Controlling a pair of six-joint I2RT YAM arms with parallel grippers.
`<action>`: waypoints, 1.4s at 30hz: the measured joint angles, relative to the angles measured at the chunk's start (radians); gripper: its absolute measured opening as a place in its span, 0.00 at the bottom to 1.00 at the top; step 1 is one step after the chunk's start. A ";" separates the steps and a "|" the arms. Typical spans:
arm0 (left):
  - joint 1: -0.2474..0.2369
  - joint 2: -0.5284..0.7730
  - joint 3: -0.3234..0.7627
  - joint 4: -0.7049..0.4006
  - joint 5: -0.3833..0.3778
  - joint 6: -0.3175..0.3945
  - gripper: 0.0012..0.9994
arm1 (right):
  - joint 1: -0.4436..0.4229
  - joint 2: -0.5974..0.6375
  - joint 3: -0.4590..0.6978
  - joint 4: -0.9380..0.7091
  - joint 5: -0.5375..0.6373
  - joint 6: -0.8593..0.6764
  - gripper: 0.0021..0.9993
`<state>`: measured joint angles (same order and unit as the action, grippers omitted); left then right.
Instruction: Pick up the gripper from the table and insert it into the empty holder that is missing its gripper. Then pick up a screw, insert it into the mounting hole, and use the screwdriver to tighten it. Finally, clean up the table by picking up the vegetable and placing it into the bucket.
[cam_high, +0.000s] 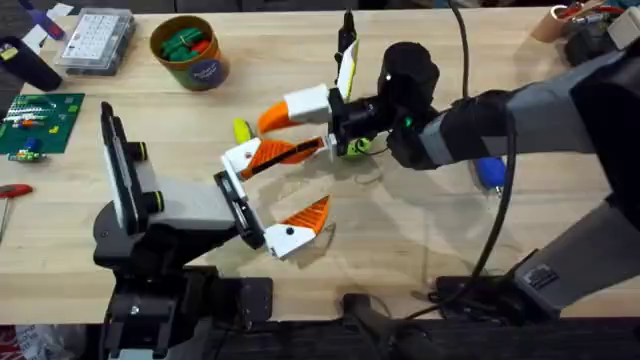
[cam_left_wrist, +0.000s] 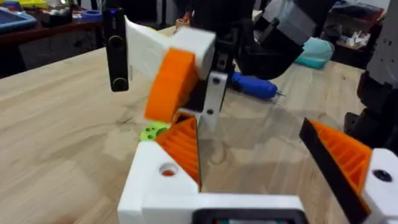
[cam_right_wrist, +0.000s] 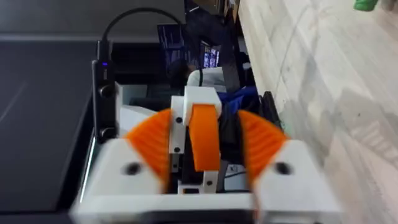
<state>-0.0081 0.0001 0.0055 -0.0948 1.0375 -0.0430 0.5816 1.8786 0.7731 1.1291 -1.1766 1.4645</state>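
The orange gripper (cam_high: 285, 152) sits in the upper white holder (cam_high: 240, 160) of my left arm, also seen as gripper (cam_left_wrist: 183, 146) in holder (cam_left_wrist: 158, 180). My right gripper (cam_high: 285, 125) reaches in from the right and is opening around its tip; the wedge (cam_right_wrist: 204, 140) stands between the orange pads. My left gripper (cam_high: 322, 178) is open, its other finger (cam_high: 300, 222) apart. The orange bucket (cam_high: 190, 50) stands at the back left. A green vegetable piece (cam_high: 357, 146) lies under the right wrist. The blue screwdriver (cam_high: 488, 172) lies behind the right arm. A screw is out of view.
A clear parts box (cam_high: 95, 40) and a green circuit board (cam_high: 40, 120) lie at the far left, with a red-handled tool (cam_high: 12, 190) at the left edge. A small yellow-green piece (cam_high: 242, 130) lies beside the holder. A cable (cam_high: 500, 230) trails over the right side.
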 joint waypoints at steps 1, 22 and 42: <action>0.000 0.000 0.000 0.000 0.002 0.001 0.99 | 0.000 0.000 0.000 0.000 0.005 0.000 0.96; 0.000 0.000 0.000 -0.002 0.014 0.002 0.99 | -0.031 -0.092 -0.007 -0.117 0.058 -0.098 0.99; 0.000 0.000 0.000 -0.003 0.016 0.002 0.99 | -0.324 -0.600 0.089 -1.397 0.193 -0.914 0.99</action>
<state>-0.0082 -0.0002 0.0055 -0.0975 1.0538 -0.0410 0.2573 1.2788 0.8618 -0.2674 -0.9832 0.5505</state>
